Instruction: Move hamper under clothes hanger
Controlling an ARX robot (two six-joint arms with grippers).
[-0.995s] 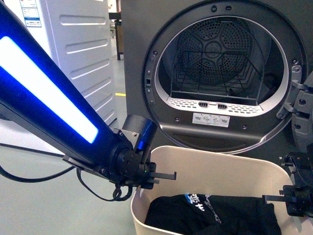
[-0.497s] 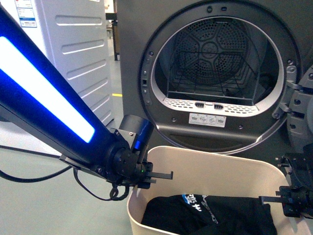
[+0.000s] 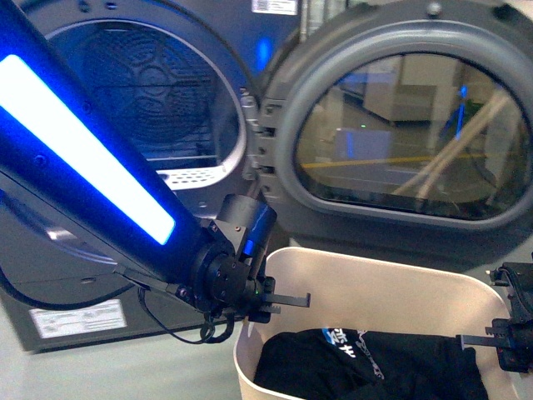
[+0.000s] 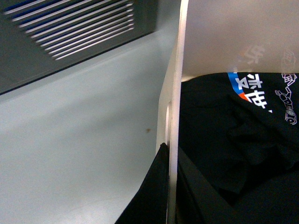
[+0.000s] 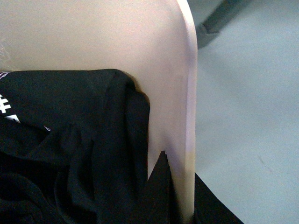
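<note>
Both our left gripper (image 3: 283,300) and right gripper (image 3: 476,340) stay pinched on opposite walls of the hamper (image 3: 375,279) between them. The dryer (image 3: 141,108) has slid leftward, so we're turning; no clothes hanger visible yet.

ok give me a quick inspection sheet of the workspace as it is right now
surface: pale grey floor, one small dark speck.
job's things: hamper stands in front of the dryer; clothes hanger: nothing seen.
clutter: black T-shirt with blue and white print, lying inside the hamper.
grippers: left gripper clamps the hamper's left rim, one finger inside, one outside; right gripper clamps the right rim likewise.
cables: black cable loops under the left arm.
surroundings: grey dryer, drum open, its round glass door swung wide.
</note>
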